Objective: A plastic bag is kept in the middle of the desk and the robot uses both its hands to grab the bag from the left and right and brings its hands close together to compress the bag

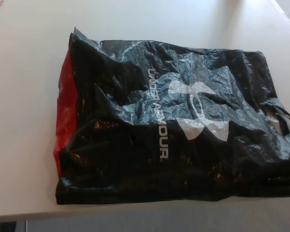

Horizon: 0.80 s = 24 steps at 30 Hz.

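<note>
plastic bag (179, 130): black, crinkled, glossy film with a white logo and lettering on the upper face; it lies flat and spread wide on the desk (24, 96). a red panel (65, 121) shows along the bag's left edge. the bag's handles (282, 121) lie at its right edge, near the right border of the view. the bag's lower edge sits just beside the near edge of the desk; its upper edge leaves bare desk beyond it.

hand state: neither the left hand nor the right hand appears in the head view, so whether each is open or closed cannot be told. no contact with the bag is visible.

task status, judged: compression not yet started; the bag is uncompressed.

fault risks, judged:
- thin slick film may slide on the smooth desk instead of bunching if the two hands push unevenly.
- the bag sits close to the near desk edge; a pull toward the robot could drag it off.
- fingers may snag the handles at the bag's right edge rather than the body.
- trapped air may resist squeezing and shift the bag sideways.
</note>
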Motion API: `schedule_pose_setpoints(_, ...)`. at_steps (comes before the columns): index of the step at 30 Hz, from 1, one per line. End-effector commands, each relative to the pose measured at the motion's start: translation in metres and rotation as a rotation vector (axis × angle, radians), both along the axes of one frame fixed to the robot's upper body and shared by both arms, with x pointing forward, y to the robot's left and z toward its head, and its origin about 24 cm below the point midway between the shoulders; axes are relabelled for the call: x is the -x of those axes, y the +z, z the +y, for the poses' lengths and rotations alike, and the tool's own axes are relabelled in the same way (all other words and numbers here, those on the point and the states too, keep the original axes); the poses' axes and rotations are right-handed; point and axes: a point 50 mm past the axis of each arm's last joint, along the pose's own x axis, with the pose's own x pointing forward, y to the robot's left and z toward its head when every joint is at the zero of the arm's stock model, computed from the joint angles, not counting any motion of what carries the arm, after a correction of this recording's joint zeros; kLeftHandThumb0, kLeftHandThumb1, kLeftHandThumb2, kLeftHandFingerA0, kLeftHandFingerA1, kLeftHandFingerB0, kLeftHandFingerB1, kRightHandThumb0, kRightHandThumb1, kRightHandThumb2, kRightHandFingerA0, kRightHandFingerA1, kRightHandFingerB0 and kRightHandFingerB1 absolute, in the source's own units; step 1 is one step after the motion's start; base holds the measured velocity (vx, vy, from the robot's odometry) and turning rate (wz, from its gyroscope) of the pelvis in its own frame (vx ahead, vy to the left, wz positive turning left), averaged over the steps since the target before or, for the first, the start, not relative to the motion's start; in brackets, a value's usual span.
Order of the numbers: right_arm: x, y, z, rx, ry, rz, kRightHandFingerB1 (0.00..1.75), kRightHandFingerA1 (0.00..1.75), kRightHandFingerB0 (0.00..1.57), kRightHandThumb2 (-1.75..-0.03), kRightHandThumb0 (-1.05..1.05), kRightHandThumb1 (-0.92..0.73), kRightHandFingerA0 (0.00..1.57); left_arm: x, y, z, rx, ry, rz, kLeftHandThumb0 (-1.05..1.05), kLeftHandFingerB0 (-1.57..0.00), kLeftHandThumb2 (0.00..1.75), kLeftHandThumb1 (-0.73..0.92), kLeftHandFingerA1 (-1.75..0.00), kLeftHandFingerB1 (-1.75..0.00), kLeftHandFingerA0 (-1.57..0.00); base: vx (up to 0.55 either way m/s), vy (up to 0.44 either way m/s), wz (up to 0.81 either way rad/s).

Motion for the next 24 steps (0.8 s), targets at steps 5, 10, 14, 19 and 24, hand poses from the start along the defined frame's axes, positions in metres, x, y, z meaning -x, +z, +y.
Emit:
schedule_pose_setpoints(5, -0.005, 0.068, 0.004, 0.048, 0.223, -0.420, 0.48, 0.50, 0.00, -1.20, -0.30, -0.68, 0.00, 0.008, 0.076, 0.008, -0.079, 0.016, -0.512, -0.53, -0.30, 0.66, 0.90, -0.40, -0.34, -0.36, 0.00, 0.000, 0.00)
schedule_pose_setpoints(10, -0.004, 0.068, 0.004, 0.052, 0.246, -0.441, 0.43, 0.45, 0.04, -1.08, -0.64, -0.76, 0.04, 0.009, 0.079, 0.006, -0.077, 0.026, -0.519, -0.53, -0.31, 0.66, 0.89, -0.39, -0.33, -0.38, 0.00, 0.000, 0.00)
schedule_pose_setpoints(14, 0.000, 0.069, 0.004, 0.038, 0.260, -0.471, 0.27, 0.29, 0.09, -0.75, -0.55, -0.92, 0.08, 0.013, 0.081, 0.005, -0.104, -0.001, -0.524, -0.52, -0.26, 0.67, 0.91, -0.40, -0.33, -0.34, 0.00, 0.000, 0.00)
schedule_pose_setpoints(19, 0.013, 0.076, 0.005, 0.110, 0.207, -0.669, 0.27, 0.23, 0.12, -0.69, -0.58, -0.90, 0.08, 0.021, 0.086, 0.009, -0.247, -0.036, -0.569, -0.49, -0.20, 0.68, 0.92, -0.38, -0.31, -0.29, 0.00, 0.000, 0.00)
schedule_pose_setpoints(24, -0.001, 0.103, 0.000, 0.162, 0.232, -0.867, 0.21, 0.12, 0.02, -0.75, -0.50, -0.80, 0.02, 0.019, 0.110, 0.013, -0.299, -0.042, -0.701, -0.50, -0.15, 0.67, 0.91, -0.36, -0.29, -0.21, 0.00, 0.000, 0.00)
